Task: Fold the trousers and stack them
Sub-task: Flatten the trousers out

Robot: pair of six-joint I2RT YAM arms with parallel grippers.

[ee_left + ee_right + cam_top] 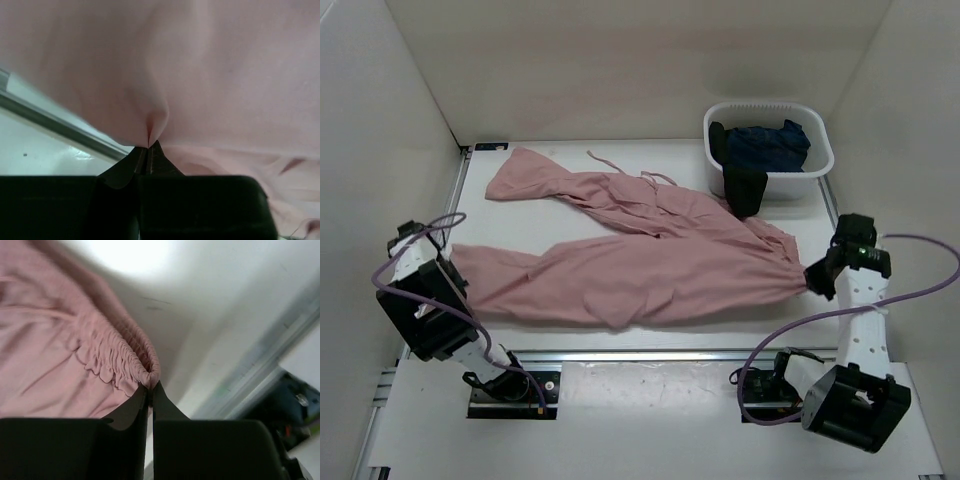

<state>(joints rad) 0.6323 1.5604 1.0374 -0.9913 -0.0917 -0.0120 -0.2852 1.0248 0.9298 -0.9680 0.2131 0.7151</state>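
Note:
The dusty-pink trousers [640, 260] lie spread across the table, one leg running back left, the other along the front, waistband at the right. My left gripper [448, 262] is shut on the hem end of the front leg; the left wrist view shows the fabric [200, 75] pinched at the fingertips [161, 159]. My right gripper [812, 278] is shut on the gathered waistband [125, 350] at the right end; the right wrist view shows the elastic edge pinched between the fingertips [162, 402]. A drawstring [655, 178] trails on the table behind.
A white basket [820, 160] at the back right holds a dark navy garment [765, 145] and a black one, the black one hanging over the basket's front wall onto the trousers. White walls enclose the table. A metal rail [640, 352] runs along the front edge.

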